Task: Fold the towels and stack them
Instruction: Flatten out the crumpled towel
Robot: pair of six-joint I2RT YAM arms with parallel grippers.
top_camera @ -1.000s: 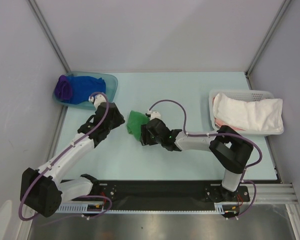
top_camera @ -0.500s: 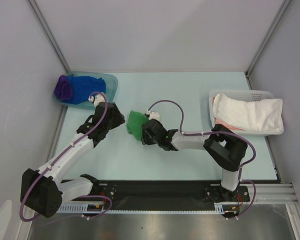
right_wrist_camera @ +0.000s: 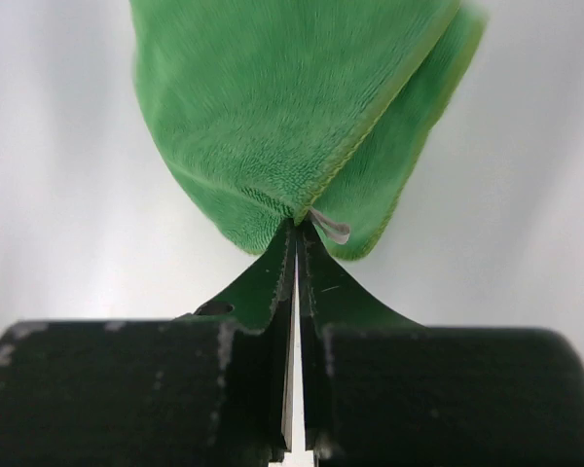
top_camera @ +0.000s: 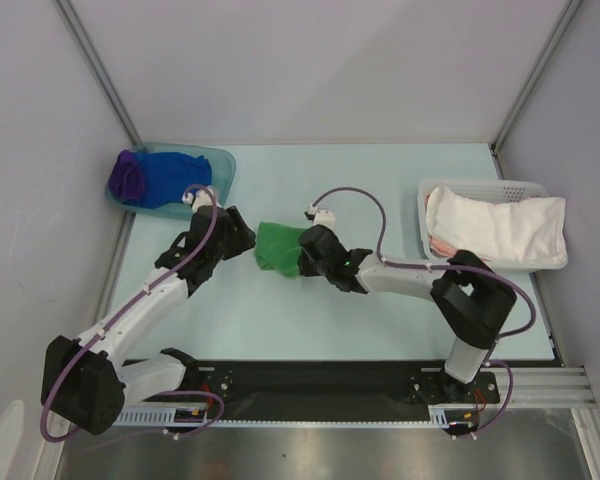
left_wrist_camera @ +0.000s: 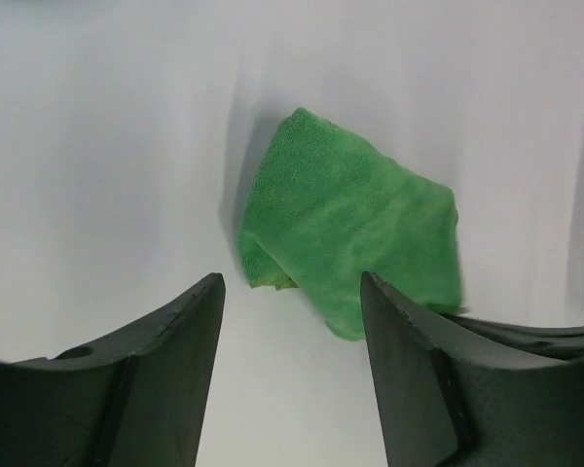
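A crumpled green towel lies mid-table, bunched into a loose fold. My right gripper is shut on the near edge of the green towel, pinching it at the fingertips beside a small white tag. To the towel's left, my left gripper stands open with nothing between its fingers; in its wrist view the green towel is just ahead of its right finger. A royal blue towel and a dark purple towel lie bunched in the teal tub.
The translucent teal tub sits at the back left against the wall. A white slotted basket at the right holds white cloth. Grey walls enclose the table on three sides; the black arm rail runs along the near edge.
My right gripper closed on the green towel's edge and drew back to the right, spreading the towel a little. The left gripper opened wider and stayed near the towel's left side.
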